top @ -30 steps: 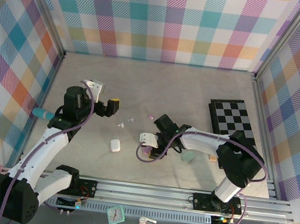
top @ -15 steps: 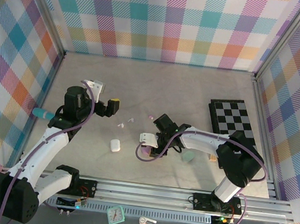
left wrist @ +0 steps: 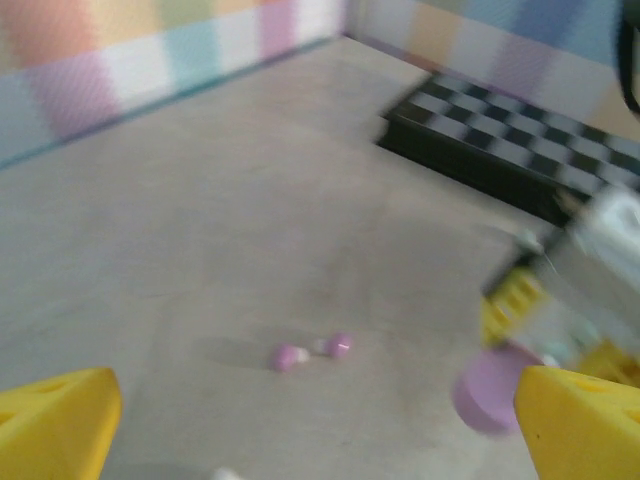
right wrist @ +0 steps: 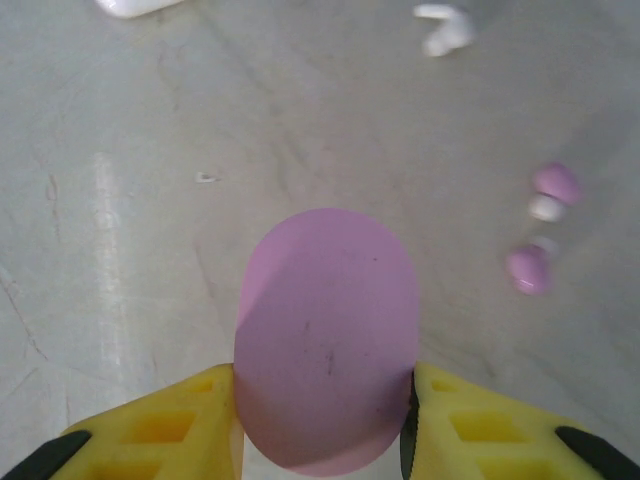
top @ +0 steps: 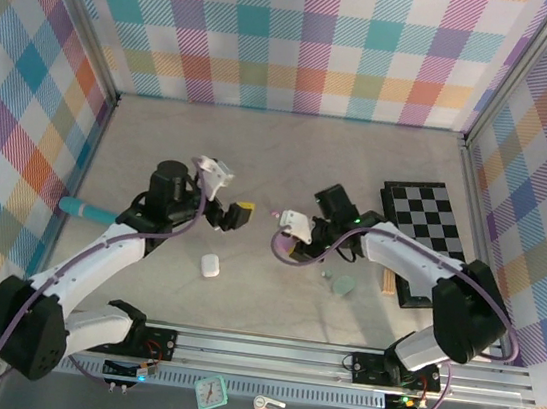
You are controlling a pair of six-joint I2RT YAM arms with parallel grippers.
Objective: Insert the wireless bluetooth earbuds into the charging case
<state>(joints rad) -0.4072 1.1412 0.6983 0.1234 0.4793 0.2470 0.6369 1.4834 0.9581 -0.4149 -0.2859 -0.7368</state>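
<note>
Top camera looks down from behind; both wrist cameras sit close, sharing the pink earbuds [left wrist: 286,356]

Bright even light; soft shadows; left wrist view motion-blurred.

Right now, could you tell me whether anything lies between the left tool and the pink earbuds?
Nothing visible does: bare table lies between the open left tool and the pink earbuds. The pink case, gripped by the right tool, hangs off to one side.
</note>
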